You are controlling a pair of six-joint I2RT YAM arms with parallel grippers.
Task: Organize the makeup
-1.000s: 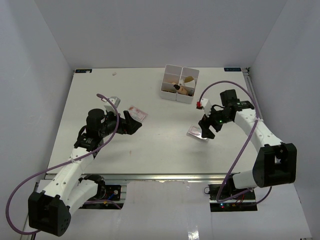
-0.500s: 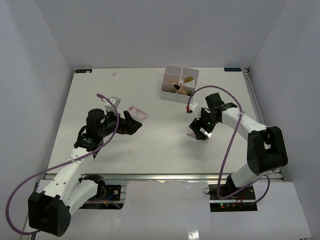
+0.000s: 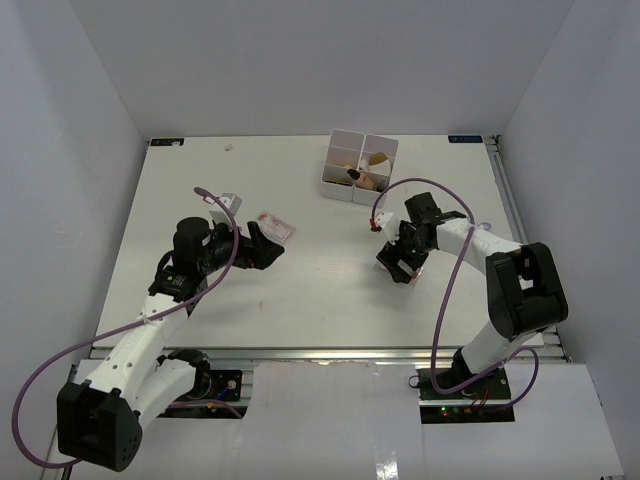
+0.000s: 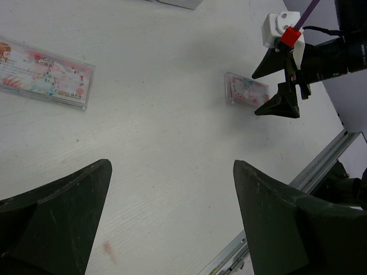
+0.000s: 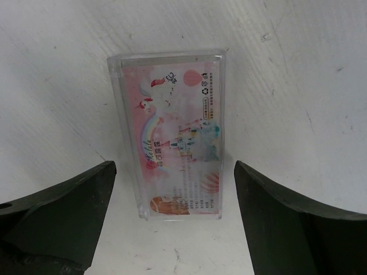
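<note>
Right of centre in the overhead frame, the right claw (image 3: 402, 260) hung open over a pink flat packet (image 5: 175, 137) on the table (image 3: 330, 290); the left claw (image 3: 262, 245) gaped open near a second packet (image 3: 275, 224).

Packet (image 5: 172, 134) between right fingers (image 5: 51, 212), box (image 3: 337, 188) behind

top view looks down over the whole table (image 3: 320, 295); both wrist views share one pink packet (image 5: 175, 134), right wrist closest.

Pink packet (image 5: 172, 134): clear glossy plastic case, printed card inside. Table (image 5: 298, 69): matt, lightly scratched.
</note>
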